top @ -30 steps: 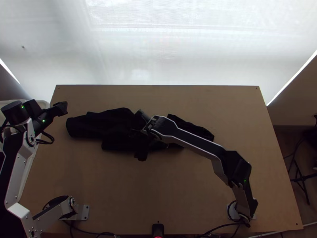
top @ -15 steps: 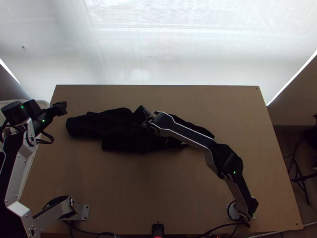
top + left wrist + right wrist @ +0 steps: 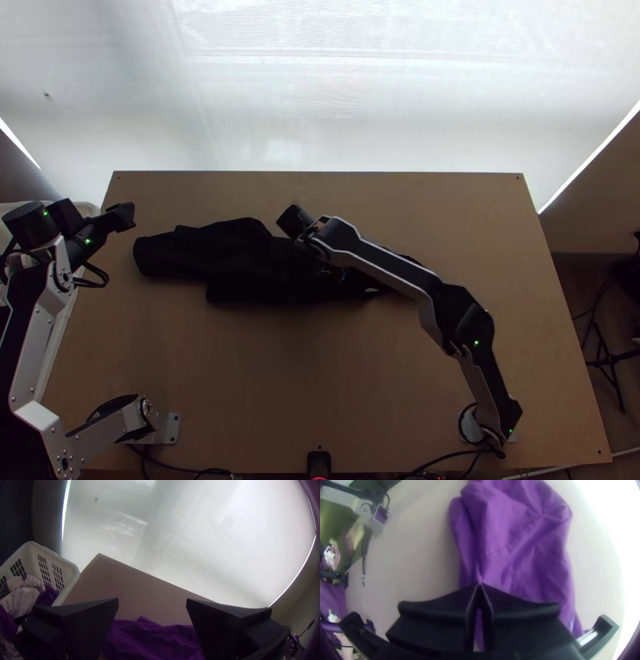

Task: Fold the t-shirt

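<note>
The t-shirt (image 3: 232, 252) lies bunched and creased across the table, black in the top view; in the wrist views the same cloth (image 3: 153, 640) (image 3: 520, 540) is purple. Over its middle is my right gripper (image 3: 300, 232), its fingertips hidden there by its own body. In the right wrist view the right gripper (image 3: 480, 585) has its fingertips together on a small pinch of the cloth, with creases around it. My left gripper (image 3: 122, 218) is beyond the shirt's left end, above the table's left edge. The left wrist view shows the left gripper (image 3: 152, 603) open, its fingers wide apart.
A white basket (image 3: 71, 576) with clothes inside stands against the table's left side. Bare tabletop (image 3: 320, 376) lies between the shirt and the arms' bases. A small black device (image 3: 318, 462) is at the near edge's middle, and cables run beside both bases.
My right gripper has moved only a little over the shirt's middle, its body shifting slightly toward the far side. The left arm has stayed still.
</note>
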Robot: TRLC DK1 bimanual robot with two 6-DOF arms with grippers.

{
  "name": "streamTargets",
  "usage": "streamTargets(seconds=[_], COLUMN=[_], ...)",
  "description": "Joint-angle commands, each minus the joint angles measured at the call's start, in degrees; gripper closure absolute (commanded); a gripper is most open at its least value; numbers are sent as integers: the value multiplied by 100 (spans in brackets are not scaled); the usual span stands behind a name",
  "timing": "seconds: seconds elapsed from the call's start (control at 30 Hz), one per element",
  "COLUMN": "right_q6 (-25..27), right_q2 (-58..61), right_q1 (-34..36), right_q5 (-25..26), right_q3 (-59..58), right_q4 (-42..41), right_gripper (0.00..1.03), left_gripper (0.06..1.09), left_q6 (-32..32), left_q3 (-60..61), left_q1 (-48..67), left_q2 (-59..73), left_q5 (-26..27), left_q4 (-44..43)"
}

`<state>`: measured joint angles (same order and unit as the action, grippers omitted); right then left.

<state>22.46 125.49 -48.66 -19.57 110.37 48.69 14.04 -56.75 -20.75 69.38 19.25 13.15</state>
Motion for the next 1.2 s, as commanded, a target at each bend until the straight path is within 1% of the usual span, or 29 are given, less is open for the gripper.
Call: streamTargets(seconds=[0.0,0.07,0.13,0.33,0.5,0.83,1.0,1.17], right_q6=[-717,-989,-1094,-1288,-1358,-1490,-1499,-1490], right_q2=[-482,-631,-807,-1343,-1660,-1923,-2081,-2231], right_q1=[639,955,1272,2186,2687,3144,3179,3117], right_q5=[-530,-679,-715,-723,-715,-715,-715,-715], right_q3=[310,336,257,-200,-648,-1501,-1782,-1914], right_q4=[53,53,97,115,106,-140,-228,-263], right_gripper=[100,100,100,100,100,100,100,100], left_gripper=[10,10,10,10,10,10,10,10], left_q6=[20,37,63,125,222,204,-86,-218], left_q3=[-47,-64,-99,-214,-196,-82,-134,-126], left_q1=[-8,1,45,151,221,265,326,379], left_q2=[40,66,75,145,198,541,875,1068], left_q5=[0,9,27,71,123,167,220,220], left_q4=[4,-5,-5,21,162,346,874,909])
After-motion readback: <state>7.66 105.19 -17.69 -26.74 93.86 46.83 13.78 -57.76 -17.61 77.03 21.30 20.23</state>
